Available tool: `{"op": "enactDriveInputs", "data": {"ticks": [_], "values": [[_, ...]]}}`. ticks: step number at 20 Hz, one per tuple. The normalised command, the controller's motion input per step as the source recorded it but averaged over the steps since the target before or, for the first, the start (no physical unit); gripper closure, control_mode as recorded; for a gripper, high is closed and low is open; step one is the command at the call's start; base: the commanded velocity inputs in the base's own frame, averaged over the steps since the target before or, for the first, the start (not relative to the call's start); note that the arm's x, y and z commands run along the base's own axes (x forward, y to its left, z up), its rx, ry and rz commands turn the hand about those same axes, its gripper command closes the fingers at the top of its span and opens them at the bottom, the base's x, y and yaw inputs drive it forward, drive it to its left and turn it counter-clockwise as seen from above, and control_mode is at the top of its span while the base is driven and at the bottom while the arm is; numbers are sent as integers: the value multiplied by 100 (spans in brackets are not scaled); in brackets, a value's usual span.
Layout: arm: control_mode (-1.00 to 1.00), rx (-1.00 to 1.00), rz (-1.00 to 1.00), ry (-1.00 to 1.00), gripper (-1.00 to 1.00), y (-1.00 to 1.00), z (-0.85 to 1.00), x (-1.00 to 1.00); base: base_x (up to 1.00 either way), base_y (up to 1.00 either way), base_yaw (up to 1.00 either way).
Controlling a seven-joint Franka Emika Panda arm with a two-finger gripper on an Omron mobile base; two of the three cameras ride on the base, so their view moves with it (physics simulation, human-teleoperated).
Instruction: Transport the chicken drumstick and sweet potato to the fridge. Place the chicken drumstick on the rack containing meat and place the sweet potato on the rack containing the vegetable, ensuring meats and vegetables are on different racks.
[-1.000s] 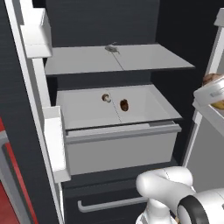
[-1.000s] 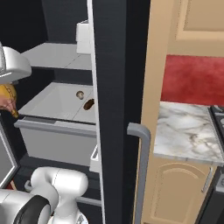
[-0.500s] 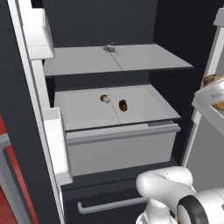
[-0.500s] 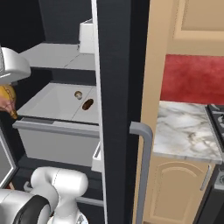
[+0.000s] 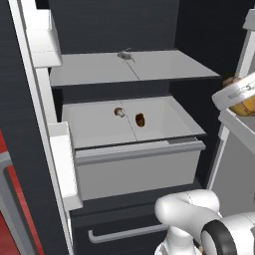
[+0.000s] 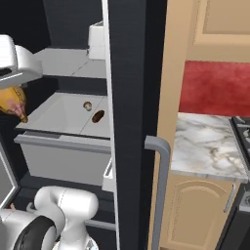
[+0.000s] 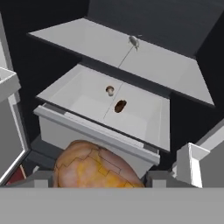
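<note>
The golden-orange chicken drumstick (image 7: 94, 168) sits between my gripper's (image 7: 99, 177) fingers, which are shut on it. It hangs to the right of the fridge (image 5: 20, 124) opening, level with the tray. From the base views the drumstick (image 5: 244, 104) (image 6: 12, 102) shows under the white hand. The dark brown sweet potato (image 5: 140, 119) (image 7: 120, 106) (image 6: 98, 116) lies in the walled tray rack (image 5: 139, 149) beside a brown-capped mushroom (image 5: 119, 112) (image 7: 110, 90). Above it is the flat rack (image 5: 164, 67) (image 7: 166, 65), with a small grey item (image 5: 124, 56) at its seam.
White door bins (image 5: 62, 159) line the left fridge door. The dark right door edge (image 6: 132, 97) with its grey bar handle (image 6: 161, 185) stands close to the arm. A marble counter (image 6: 210, 146) and wooden cabinets lie to the right.
The whole picture has shifted very slightly, so the camera has moved a little. The drumstick stays in the grip and the fridge contents are unchanged.
</note>
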Motion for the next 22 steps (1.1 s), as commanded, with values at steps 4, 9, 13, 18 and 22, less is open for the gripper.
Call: {"op": "enactDriveInputs", "data": {"ticks": [4,9,13,18,22], "values": [[-100,3,0,-2,100,0,-1,99,0,0,0],[-100,6,0,-7,100,0,-8,96,0,0,0],[-100,8,0,-4,100,4,-25,100,0,0,0],[-100,7,0,0,100,12,-24,100,0,0,0],[-100,6,0,0,100,1,-4,100,0,0,0]]}}
